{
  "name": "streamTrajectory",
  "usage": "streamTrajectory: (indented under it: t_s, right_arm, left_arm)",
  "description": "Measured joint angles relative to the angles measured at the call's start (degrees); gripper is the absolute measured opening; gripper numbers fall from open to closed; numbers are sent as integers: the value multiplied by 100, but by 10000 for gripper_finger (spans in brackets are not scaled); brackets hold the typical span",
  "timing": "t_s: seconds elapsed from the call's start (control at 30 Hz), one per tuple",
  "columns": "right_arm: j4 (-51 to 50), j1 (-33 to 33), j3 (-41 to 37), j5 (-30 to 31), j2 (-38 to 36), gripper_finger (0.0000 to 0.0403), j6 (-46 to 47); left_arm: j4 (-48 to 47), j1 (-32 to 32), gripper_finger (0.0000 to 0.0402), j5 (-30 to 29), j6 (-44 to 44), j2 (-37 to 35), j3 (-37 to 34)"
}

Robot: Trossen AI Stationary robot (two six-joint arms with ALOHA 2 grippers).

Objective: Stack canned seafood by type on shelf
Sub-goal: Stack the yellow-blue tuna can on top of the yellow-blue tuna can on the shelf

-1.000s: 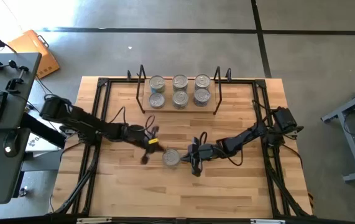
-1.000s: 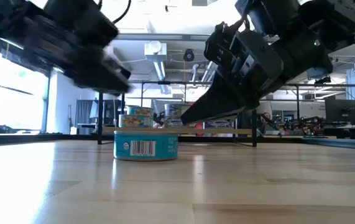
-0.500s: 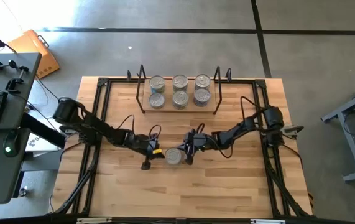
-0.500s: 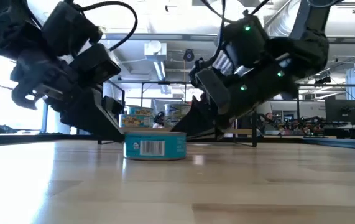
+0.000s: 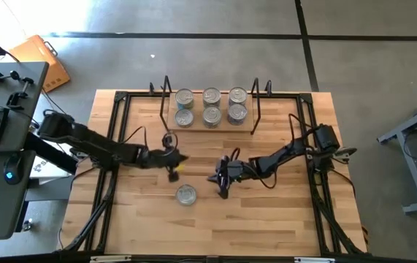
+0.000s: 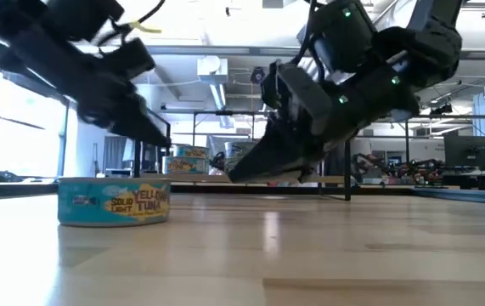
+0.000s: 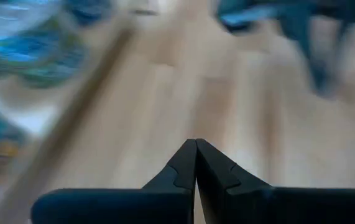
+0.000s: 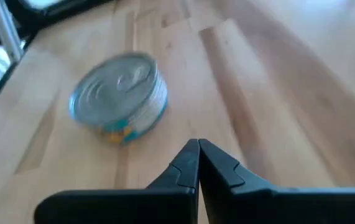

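One tin of canned seafood (image 5: 185, 194) stands alone on the tabletop, silver top up; the low view shows its blue and yellow label (image 6: 115, 201). My left gripper (image 5: 173, 173) is shut and hangs a little beyond the tin, clear of it. My right gripper (image 5: 220, 191) is shut, to the tin's right with a gap between; its wrist view shows the tin (image 8: 118, 96) ahead of its fingertips (image 8: 198, 146). Several more tins (image 5: 211, 106) stand in two rows on the shelf (image 5: 197, 126) at the far side.
A black metal frame (image 5: 120, 98) runs around the tabletop's edges. The shelf's black wire end frames (image 5: 166, 102) stand up at the far middle. Bare wood lies along the near side of the table (image 5: 266, 226).
The loose tin has slid from between the two grippers toward the table's near-left and turned about, showing another part of its label. My left gripper has swung back toward the far left and turned. My right gripper has stayed low, close to where the tin was.
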Motion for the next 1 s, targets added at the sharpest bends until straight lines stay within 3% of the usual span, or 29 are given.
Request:
streamTrajectory:
  t_s: [0.2, 0.27, 0.37, 0.43, 0.57, 0.83, 1.0]
  right_arm:
    - [-53, 135, -11, 275, 4, 0, -188]
    - [-76, 174, -11, 519, 4, 0, -214]
    - [-74, 168, -11, 823, 4, 0, -289]
    - [-76, 156, -11, 931, 4, 0, -301]
    - [-81, 166, -11, 935, 4, 0, -302]
    - [-94, 163, -11, 937, 4, 0, -421]
    - [-94, 163, -11, 935, 4, 0, -411]
  left_arm:
    - [-719, -686, 0, 1671, 218, -496, -4]
    - [-609, -1175, 0, 1443, 481, -392, -6]
    - [-453, -1821, 1, 577, 854, -143, -8]
    - [-248, -2053, 7, 397, 842, 26, -8]
    - [-121, -2265, 43, 838, 861, 256, -8]
    - [761, -2321, 135, 893, 1623, 1081, 12]
    - [968, -2282, 135, 959, 1719, 1538, 45]
